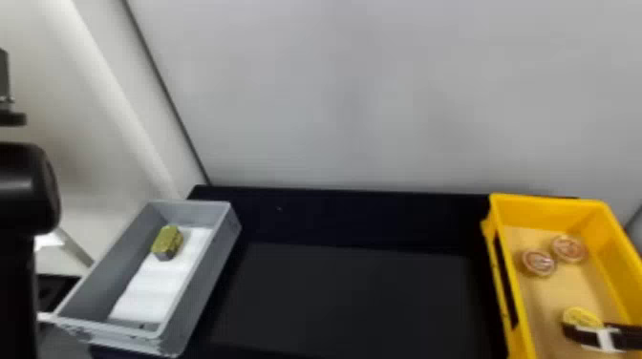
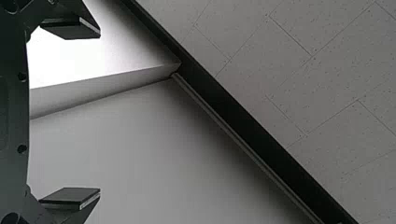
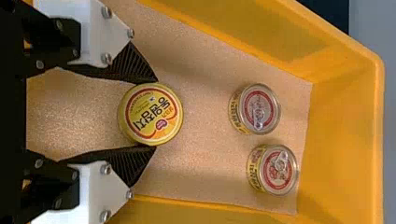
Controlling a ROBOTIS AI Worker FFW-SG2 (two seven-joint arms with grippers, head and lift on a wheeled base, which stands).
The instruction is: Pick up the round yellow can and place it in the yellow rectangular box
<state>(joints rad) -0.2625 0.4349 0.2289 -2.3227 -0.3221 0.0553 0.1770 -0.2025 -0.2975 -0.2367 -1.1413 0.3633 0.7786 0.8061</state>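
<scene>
On your right is the yellow box, with a flat tan floor. The round yellow can is down in it, toward the near part, between the fingers of your right gripper. The fingers are opening around the can, one on each side, and their tips touch it. You can see its round yellow top facing up. You cannot tell if its bottom touches the floor of the box.

Two small cans with red on their tops sit farther forward in the same box, close beside each other and well apart from your gripper. The box walls stand up around all the cans.

On your left is a gray box. A white sheet lies in it, and a small green-gold block is near its far end. A black table is between the two boxes, and a big gray wall stands behind them.

Your left arm is up at the left edge, with your left gripper above it. Its fingers are wide apart and hold nothing.
</scene>
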